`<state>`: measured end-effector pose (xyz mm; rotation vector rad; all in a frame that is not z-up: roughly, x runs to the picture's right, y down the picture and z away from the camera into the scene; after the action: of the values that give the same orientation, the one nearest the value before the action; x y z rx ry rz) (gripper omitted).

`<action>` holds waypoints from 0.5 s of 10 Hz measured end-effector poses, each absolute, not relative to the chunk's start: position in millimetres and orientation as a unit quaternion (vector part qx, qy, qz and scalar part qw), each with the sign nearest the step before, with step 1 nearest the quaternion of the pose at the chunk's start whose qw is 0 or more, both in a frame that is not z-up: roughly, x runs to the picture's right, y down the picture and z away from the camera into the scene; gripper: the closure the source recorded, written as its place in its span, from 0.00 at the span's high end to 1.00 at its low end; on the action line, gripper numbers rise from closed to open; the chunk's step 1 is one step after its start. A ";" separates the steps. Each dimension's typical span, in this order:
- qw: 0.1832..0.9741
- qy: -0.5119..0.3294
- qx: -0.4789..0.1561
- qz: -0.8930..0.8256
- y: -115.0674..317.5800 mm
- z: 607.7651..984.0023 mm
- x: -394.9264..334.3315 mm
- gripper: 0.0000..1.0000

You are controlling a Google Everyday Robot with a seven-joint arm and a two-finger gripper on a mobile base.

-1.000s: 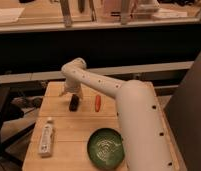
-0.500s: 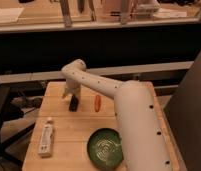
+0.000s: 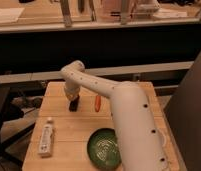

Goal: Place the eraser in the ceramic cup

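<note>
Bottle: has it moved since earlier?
No. The bottle lies where it did, near the table's left edge. The gripper is down at the eraser.

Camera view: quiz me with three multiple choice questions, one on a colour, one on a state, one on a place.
1. The bowl is: A blue, B green, C red.
2. The bottle: A lies flat on the table, B stands upright, C sits in the bowl.
3. The gripper is: A over the bowl, B at the bottle, C down at the eraser.

Answers:
1 B, its inside shows green.
2 A, it lies lengthwise on the wood, apart from the bowl.
3 C, it sits right over the eraser, next to the orange piece.
</note>
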<state>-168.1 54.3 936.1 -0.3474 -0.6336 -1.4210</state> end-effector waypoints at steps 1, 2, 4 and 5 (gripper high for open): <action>0.698 -0.279 -0.153 -0.642 53.5 932.4 -171.3 0.01; 0.697 -0.271 -0.146 -0.647 49.7 924.8 -173.0 0.07; 0.696 -0.252 -0.124 -0.661 36.5 897.1 -178.2 0.29; 0.695 -0.246 -0.117 -0.665 33.0 889.0 -179.3 0.37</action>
<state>-179.3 33.0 889.0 -0.2618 -0.5488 -1.4841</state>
